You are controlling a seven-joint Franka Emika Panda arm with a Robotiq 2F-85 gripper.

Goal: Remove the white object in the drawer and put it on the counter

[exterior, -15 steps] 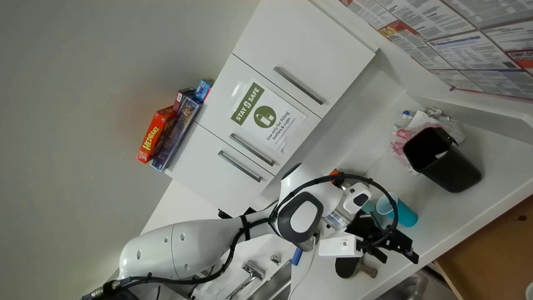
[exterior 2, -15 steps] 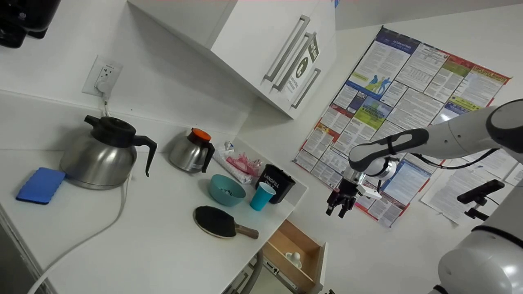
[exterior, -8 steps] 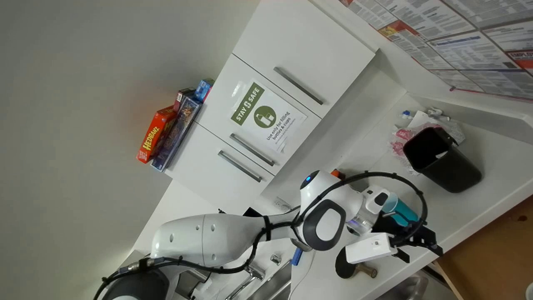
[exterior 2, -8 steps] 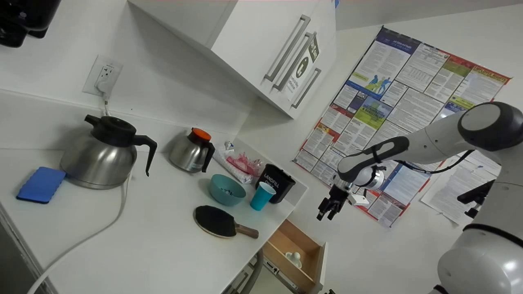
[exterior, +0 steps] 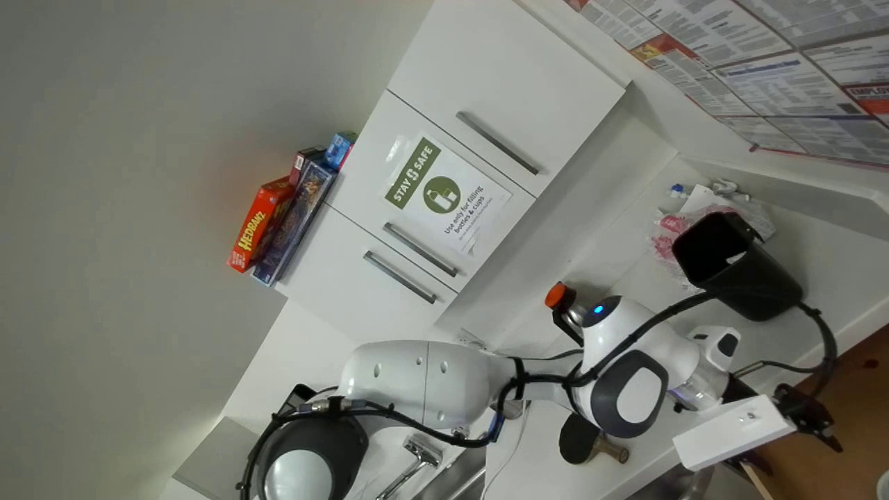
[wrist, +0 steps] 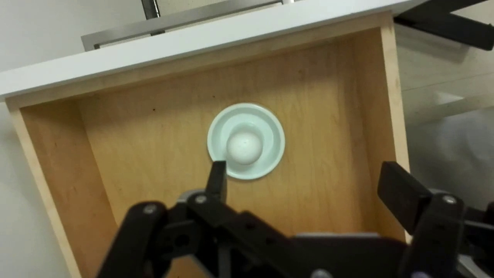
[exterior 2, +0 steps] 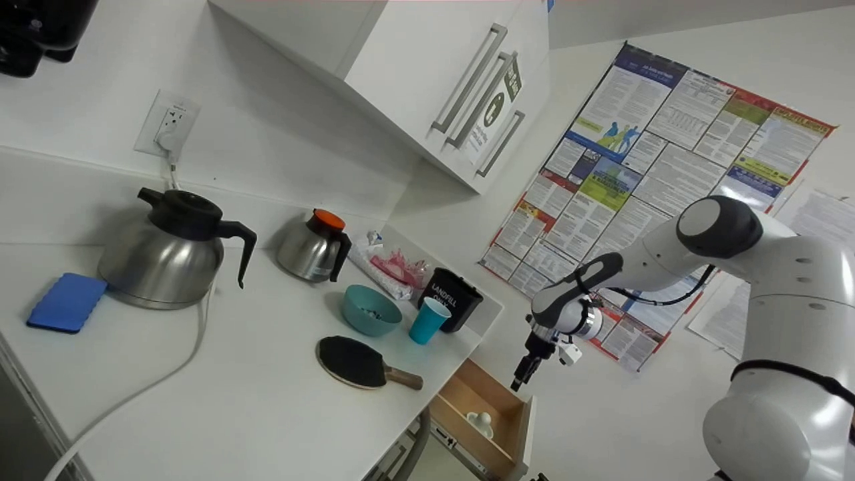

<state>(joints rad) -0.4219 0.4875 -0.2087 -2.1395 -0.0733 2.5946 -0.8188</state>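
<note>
The white object [wrist: 245,148] is a round, pale piece with a raised rim and a ball-shaped knob in the middle. It lies on the floor of the open wooden drawer [wrist: 154,154]. In an exterior view the white object [exterior 2: 481,423] sits in the drawer [exterior 2: 497,391]; in the other exterior view only its edge [exterior: 883,485] shows at the border. My gripper [wrist: 303,170] is open and empty above the drawer. In the wrist view its left finger overlaps the object's lower-left rim; the right finger is by the drawer's side wall. The gripper [exterior 2: 516,385] also shows near the drawer's back end. The white counter [exterior 2: 234,401] stands beside the drawer.
On the counter are a ping-pong paddle [exterior 2: 351,363], a teal bowl [exterior 2: 371,312], a blue cup [exterior 2: 429,322], a black bin [exterior 2: 451,299], two steel pitchers [exterior 2: 167,260] [exterior 2: 310,250] and a blue sponge [exterior 2: 67,302]. The drawer's white front panel [wrist: 193,50] carries a metal handle.
The arm has swung from over the counter toward the drawer, and the gripper has gone lower in the exterior views. The white object and drawer have not moved.
</note>
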